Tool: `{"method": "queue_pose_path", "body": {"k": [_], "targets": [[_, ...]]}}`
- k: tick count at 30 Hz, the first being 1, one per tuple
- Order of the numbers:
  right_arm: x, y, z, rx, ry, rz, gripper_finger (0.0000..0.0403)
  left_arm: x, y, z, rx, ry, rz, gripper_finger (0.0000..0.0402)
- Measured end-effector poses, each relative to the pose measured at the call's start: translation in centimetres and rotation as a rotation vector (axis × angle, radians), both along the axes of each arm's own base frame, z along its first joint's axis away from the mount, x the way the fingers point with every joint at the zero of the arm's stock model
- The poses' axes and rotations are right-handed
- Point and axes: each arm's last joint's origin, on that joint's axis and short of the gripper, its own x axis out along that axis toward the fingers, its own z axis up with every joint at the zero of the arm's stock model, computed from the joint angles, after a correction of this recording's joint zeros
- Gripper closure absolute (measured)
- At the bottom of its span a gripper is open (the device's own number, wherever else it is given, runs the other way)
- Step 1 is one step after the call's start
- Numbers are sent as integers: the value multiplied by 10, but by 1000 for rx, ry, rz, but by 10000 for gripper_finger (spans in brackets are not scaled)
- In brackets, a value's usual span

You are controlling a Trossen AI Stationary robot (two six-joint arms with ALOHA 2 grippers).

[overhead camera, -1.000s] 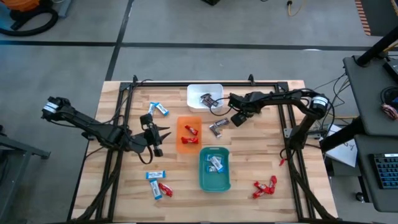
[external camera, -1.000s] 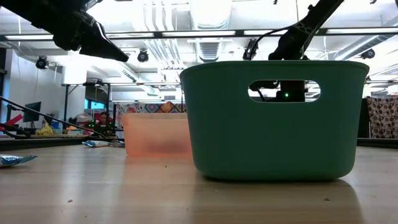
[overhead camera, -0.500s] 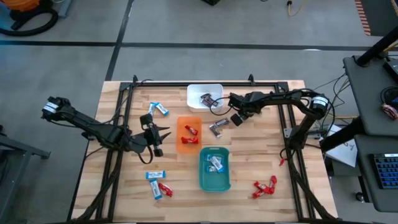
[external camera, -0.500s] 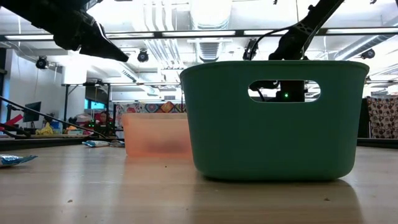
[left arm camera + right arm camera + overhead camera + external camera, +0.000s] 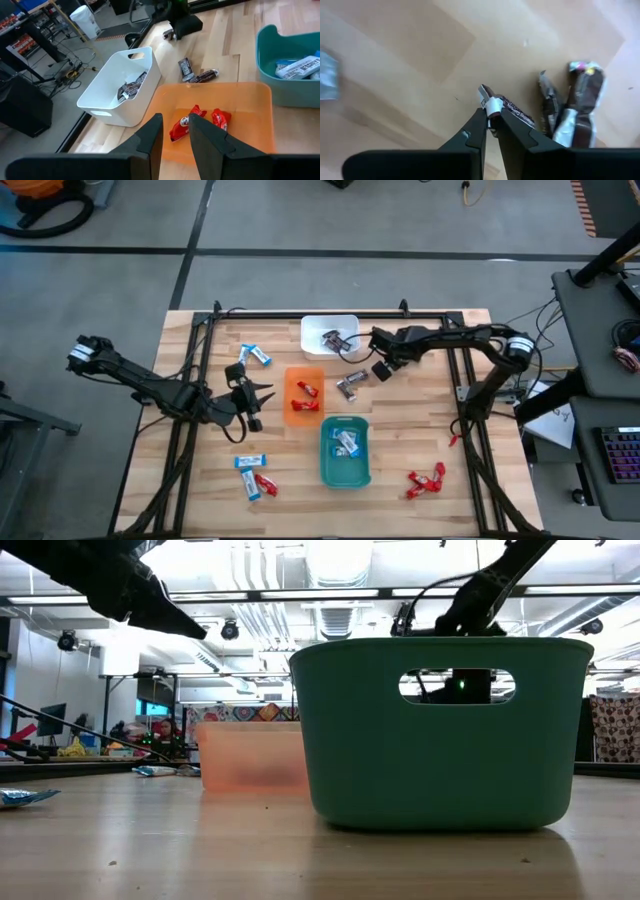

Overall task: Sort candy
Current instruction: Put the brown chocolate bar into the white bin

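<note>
**Pinching a dark-wrapped candy beside the white tray**

Gripping one end of a dark brown candy (image 5: 506,106) with the right gripper (image 5: 490,116), fingers clenched on the wrapper, above bare wood of the bench (image 5: 420,430). Positioned just right of the white tray (image 5: 330,333), which already contains dark-wrapped candies (image 5: 131,86). Two more dark candies (image 5: 350,385) lying on the wood between that tray and the teal tray (image 5: 345,451), close to the held one. Red candies (image 5: 200,120) resting in the orange tray (image 5: 305,396); blue-and-white candies (image 5: 347,442) in the teal one. Loose blue-and-white pieces (image 5: 254,355) at far left, two more and a red one (image 5: 253,472) at near left, red ones (image 5: 426,479) at near right. Left gripper (image 5: 175,131) hovering beside the orange tray, fingers narrowly parted, grasping nothing.
</note>
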Motion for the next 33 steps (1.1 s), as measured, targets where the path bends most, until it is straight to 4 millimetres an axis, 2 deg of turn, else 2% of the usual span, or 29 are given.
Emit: {"method": "queue_pose_path", "body": {"k": [9, 15, 19, 26, 33], "targets": [[-11, 6, 52, -115, -198, 23, 369, 0, 0, 0, -14, -8, 6, 324], [-10, 6, 89, -238, -454, 91, 369, 0, 0, 0, -14, -8, 7, 324], [-1, 4, 105, -289, -624, 178, 369, 0, 0, 0, -18, -10, 8, 324], [23, -3, 109, -316, -832, 325, 369, 0, 0, 0, -28, -17, 13, 324], [46, -13, 90, -297, -911, 380, 369, 0, 0, 0, -36, -21, 17, 324]]}}
